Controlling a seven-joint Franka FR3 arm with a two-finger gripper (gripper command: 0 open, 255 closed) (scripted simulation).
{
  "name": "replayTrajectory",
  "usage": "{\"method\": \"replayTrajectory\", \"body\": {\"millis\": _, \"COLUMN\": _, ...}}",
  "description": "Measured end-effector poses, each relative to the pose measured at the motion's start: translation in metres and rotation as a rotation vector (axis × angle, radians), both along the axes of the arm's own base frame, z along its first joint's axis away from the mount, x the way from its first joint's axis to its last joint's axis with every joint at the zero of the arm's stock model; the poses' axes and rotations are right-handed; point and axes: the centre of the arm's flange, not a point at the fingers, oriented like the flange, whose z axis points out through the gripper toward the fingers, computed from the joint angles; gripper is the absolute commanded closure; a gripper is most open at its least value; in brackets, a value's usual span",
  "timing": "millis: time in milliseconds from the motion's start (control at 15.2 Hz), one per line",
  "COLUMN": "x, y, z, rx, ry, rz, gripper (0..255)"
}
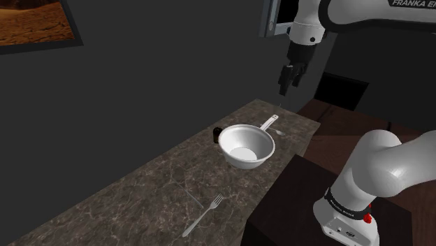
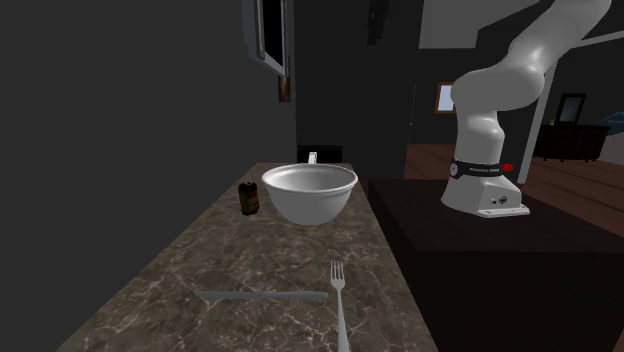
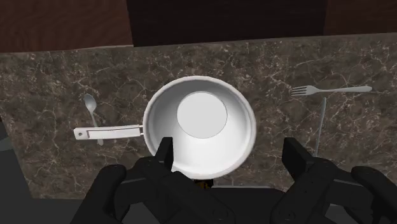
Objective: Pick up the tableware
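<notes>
The lettering on your arm's white upper link [image 1: 409,4] reads "FRANKA EM" before the shoulder view's edge cuts it off. The dark band around the arm's base [image 2: 480,170] carries small print that you cannot read, and the small dark can [image 2: 250,198] has a brownish label with no legible words.

The white bowl [image 3: 198,127] is your tableware. It stands upright on the dark marbled counter [image 1: 140,203], near its far end, with the can just beside it on the wall side. Its inside is plain white down to a flat round bottom. A white handle [image 3: 106,132] sticks out from under its rim toward the spoon [image 3: 91,107]. It may belong to a pan hidden beneath the bowl, but you cannot tell.

On the bowl's other side lie a fork [image 3: 331,90] and a knife [image 3: 322,122], well apart from it. In the second exterior view the fork [image 2: 340,300] and the knife [image 2: 262,296] are nearest the camera, set at a right angle to each other.

Your gripper [image 3: 229,153] hangs high over the counter's far end in the shoulder view [image 1: 288,78], looking straight down at the bowl. Its black fingers [image 3: 164,153] are spread wide and grasp nothing.

The arm's base sits on its dark stand [image 2: 480,235] beside the counter.
</notes>
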Motion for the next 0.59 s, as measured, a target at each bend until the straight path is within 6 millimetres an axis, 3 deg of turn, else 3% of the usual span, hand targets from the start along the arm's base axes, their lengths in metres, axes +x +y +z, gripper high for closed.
{"method": "replayTrajectory", "body": {"millis": 198, "x": 0.009, "y": 0.005, "z": -0.014, "rx": 0.0, "ry": 0.004, "rz": 0.037, "gripper": 0}}
{"method": "replayTrajectory", "body": {"millis": 594, "x": 0.045, "y": 0.03, "z": -0.073, "rx": -0.003, "ry": 0.018, "rz": 0.215, "gripper": 0}}
